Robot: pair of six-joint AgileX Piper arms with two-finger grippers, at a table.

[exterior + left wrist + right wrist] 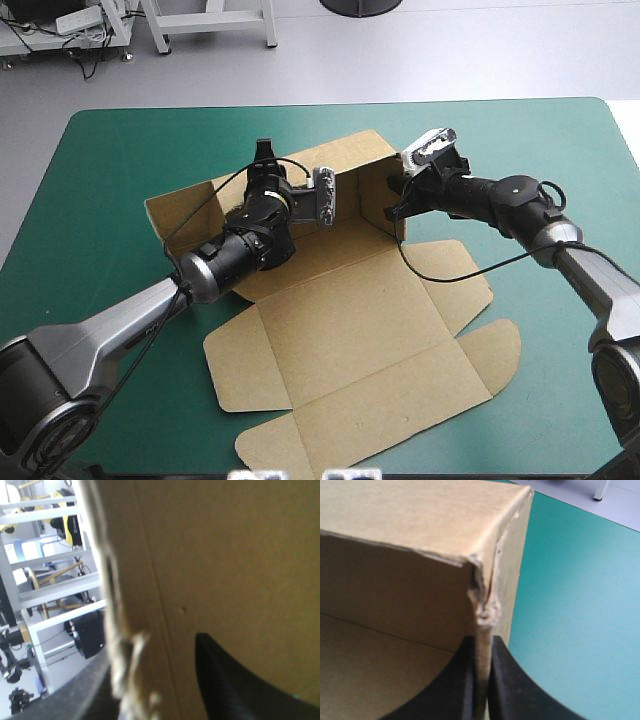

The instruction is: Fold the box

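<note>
- High view: the brown box [340, 330] lies mid-table on the teal-green cover [100, 150], half built; its far walls stand raised while the lid panel and rounded flaps nearest the robot lie flat; the left gripper [265, 160] works at the far wall and the right gripper [398, 200] at the far right corner. The step in hand appears to be squaring the back of the tray.
- Left wrist view: matte board of the box [225, 555] fills the scene, its cut edge frayed and pulpy; the left gripper [150, 650] straddles that wall, black fingers [240, 690] standing apart, one either side, not visibly pinching.
- Right wrist view: the right gripper [481, 645] pinches the corner of the box [395, 525], fingers [510, 680] all but closed on the sheet; the corner is crushed and ragged, with the cover [570, 605] beyond. The next move likely calls for tucking a side flap along its scored crease while this corner is held upright; the stiff board should hinge cleanly there.
</note>
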